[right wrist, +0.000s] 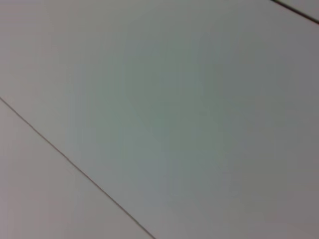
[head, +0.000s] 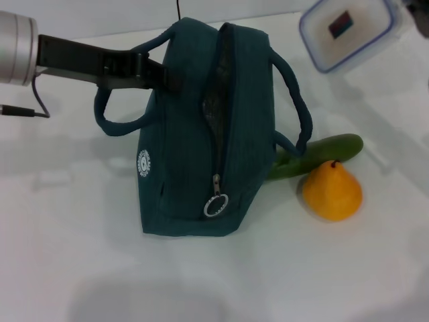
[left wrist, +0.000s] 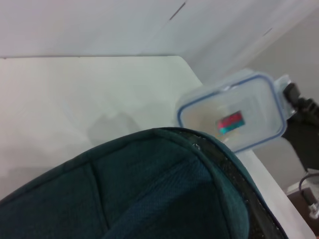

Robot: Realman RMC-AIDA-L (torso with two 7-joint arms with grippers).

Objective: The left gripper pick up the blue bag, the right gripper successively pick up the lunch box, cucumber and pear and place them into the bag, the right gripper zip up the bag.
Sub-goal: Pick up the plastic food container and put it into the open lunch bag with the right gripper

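Dark teal-blue fabric bag (head: 191,134) standing mid-table, zipper open, ring pull toward near edge. Black two-finger left gripper (head: 155,72) clamped on its left side fabric, arm level from left edge. Clear blue-rimmed lunch box (head: 348,30) raised above far right corner. Green cucumber (head: 322,153) and orange-yellow pear (head: 332,190) beside bag's right; near edge unoccupied.

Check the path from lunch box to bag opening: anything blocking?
Nothing visible blocks it. The lunch box sits beyond the blue bag, whose zipper gapes open on top. The near loop handle arches on that side. The left claw holds the bag's opposite side.
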